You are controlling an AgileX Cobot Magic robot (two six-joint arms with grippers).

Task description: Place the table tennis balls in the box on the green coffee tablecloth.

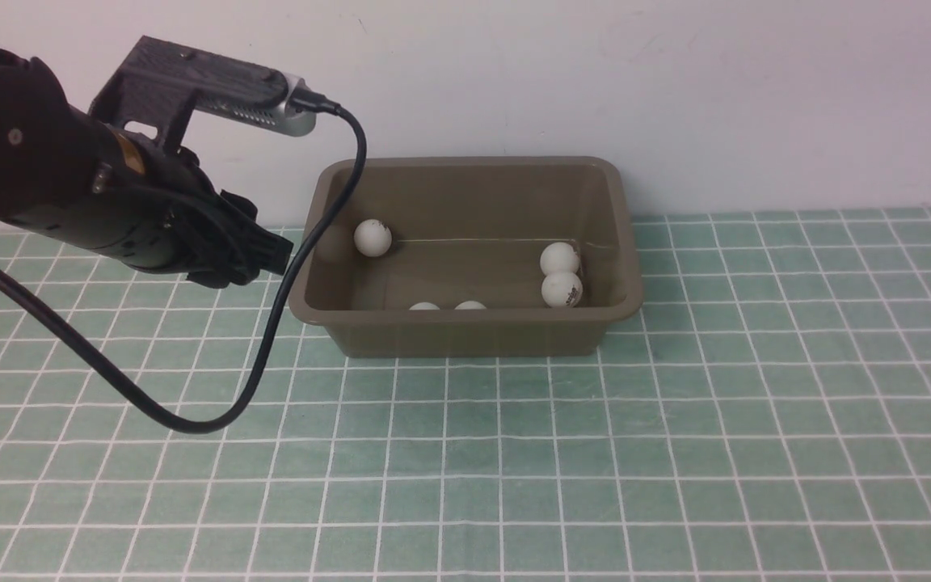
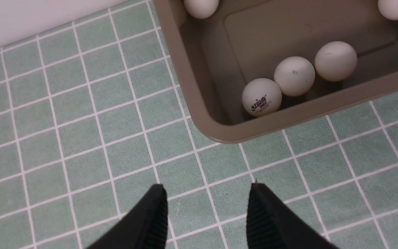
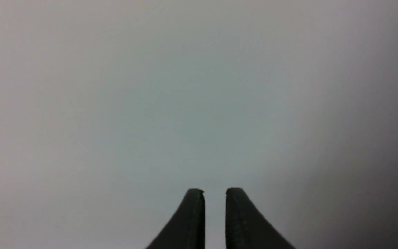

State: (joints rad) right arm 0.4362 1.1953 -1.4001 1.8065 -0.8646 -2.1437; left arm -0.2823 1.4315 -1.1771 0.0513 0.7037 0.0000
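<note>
The olive-brown box (image 1: 465, 333) stands on the green coffee tablecloth (image 1: 514, 453) close to the wall. Several white table tennis balls lie inside it: one at the left (image 1: 372, 237), two at the right (image 1: 559, 259), three by the front wall (image 1: 424, 306). My left gripper (image 1: 265, 252) hangs just left of the box. In the left wrist view that left gripper (image 2: 206, 188) is open over bare cloth (image 2: 81, 121), beside the box corner (image 2: 185, 86); three balls (image 2: 261, 97) line the near wall. My right gripper (image 3: 215, 190) shows only a thin slit, empty, facing a blank grey surface.
A black cable (image 1: 271, 339) loops from the left arm's camera down across the cloth in front of the box's left corner. The white wall (image 1: 676, 81) rises directly behind the box.
</note>
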